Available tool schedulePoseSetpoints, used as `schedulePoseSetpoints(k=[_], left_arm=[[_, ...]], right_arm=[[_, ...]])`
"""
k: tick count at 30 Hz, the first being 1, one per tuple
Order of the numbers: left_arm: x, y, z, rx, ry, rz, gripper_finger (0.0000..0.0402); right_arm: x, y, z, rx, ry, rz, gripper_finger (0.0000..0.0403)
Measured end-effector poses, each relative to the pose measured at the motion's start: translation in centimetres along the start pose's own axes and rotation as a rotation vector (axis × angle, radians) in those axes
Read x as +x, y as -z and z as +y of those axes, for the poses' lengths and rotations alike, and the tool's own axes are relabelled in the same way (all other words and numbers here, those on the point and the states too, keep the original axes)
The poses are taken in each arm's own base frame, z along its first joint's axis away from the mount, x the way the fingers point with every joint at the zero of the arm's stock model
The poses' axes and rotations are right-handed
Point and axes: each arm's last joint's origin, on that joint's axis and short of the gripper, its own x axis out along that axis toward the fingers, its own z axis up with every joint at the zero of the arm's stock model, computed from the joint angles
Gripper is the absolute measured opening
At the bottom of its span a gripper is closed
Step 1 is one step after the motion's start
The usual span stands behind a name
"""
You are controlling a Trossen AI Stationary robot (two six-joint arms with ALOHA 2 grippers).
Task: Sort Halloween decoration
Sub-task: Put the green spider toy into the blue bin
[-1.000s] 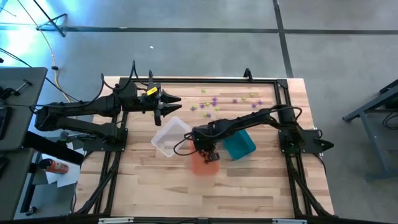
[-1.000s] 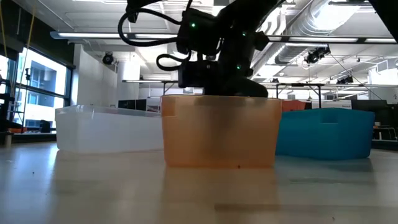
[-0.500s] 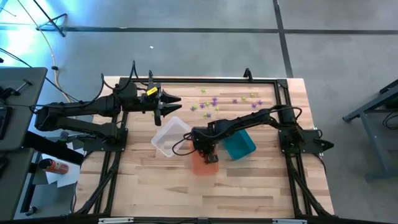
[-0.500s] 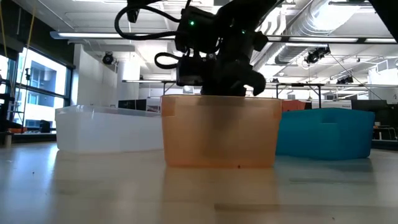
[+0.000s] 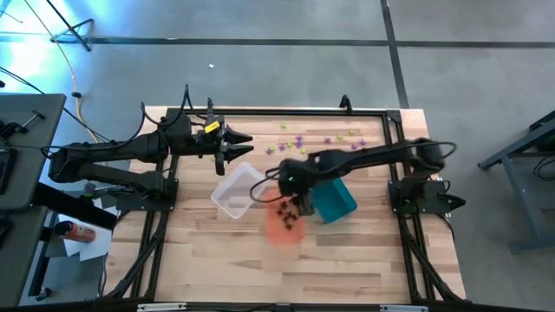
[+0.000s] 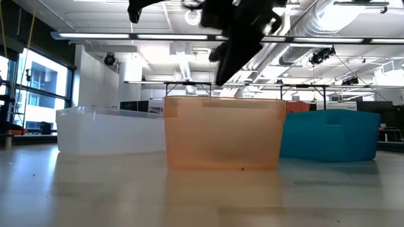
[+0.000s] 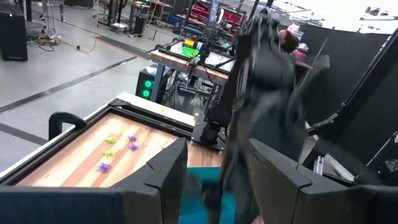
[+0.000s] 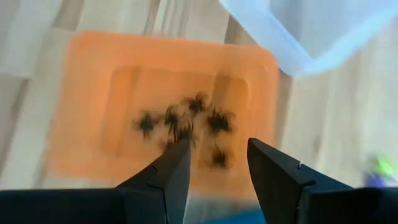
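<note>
Several black Halloween decorations (image 8: pixel 186 121) lie on the floor of the orange bin (image 8: pixel 81 99). My right gripper (image 8: pixel 217 165) hangs open above that bin (image 5: pixel 284 225), with nothing between its fingers. Purple and green decorations (image 5: pixel 299 141) lie scattered on the table's far side, and they also show in the left wrist view (image 7: pixel 115 146). My left gripper (image 5: pixel 236 146) waits open and level above the far left of the table, beyond the clear bin (image 5: pixel 236 192).
The clear bin (image 6: pixel 107 129), the orange bin (image 6: pixel 224 132) and the teal bin (image 6: pixel 328 133) stand side by side at mid-table. The teal bin (image 5: pixel 335 201) lies under my right arm. A black frame (image 5: pixel 395 117) borders the table. Bare wood lies toward the near edge.
My right gripper has risen out of the orange bin, well clear of its rim, drifting a little toward the table's far edge, and it has opened. The bins have stayed in place.
</note>
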Motion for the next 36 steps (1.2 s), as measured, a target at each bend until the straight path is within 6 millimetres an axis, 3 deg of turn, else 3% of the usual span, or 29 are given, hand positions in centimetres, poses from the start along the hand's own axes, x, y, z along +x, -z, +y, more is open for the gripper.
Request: schedulePoseSetpoints(k=[9,13,17,21,24,28,33,36], left_arm=[[0.0,0.1,0.0,0.0,-0.002,0.007,0.0152],[0.0,0.2,0.1,-0.002,-0.008,0.025,0.0152],[0.0,0.3,0.1,-0.002,-0.01,0.034,0.0152],[0.0,0.3,0.1,0.023,-0.009,0.033,0.0152],[0.0,0.3,0.0,0.057,0.01,0.038,0.0152],[0.0,0.3,0.0,0.059,0.016,0.039,0.0152],[0.0,0.4,0.0,0.048,0.014,0.046,0.0152],[0.0,0.6,0.1,-0.051,0.003,0.071,0.0152]], right_arm=[[-10.3,3.1,1.1,0.131,0.152,-0.017,0.0154],[-12.8,6.2,1.6,0.225,0.249,-0.085,0.0154],[-13.2,10.3,2.2,0.404,0.304,-0.237,0.0154],[-12.9,12.1,2.4,0.568,0.243,-0.583,0.0154],[-12.8,12.0,2.4,0.583,0.19,-0.858,0.0154],[-12.4,11.5,2.2,0.541,0.181,-1.064,0.0154],[-11.9,10.8,2.0,0.5,0.206,-1.056,0.0154],[-11.8,10.4,2.0,0.487,0.214,-1.051,0.0154]])
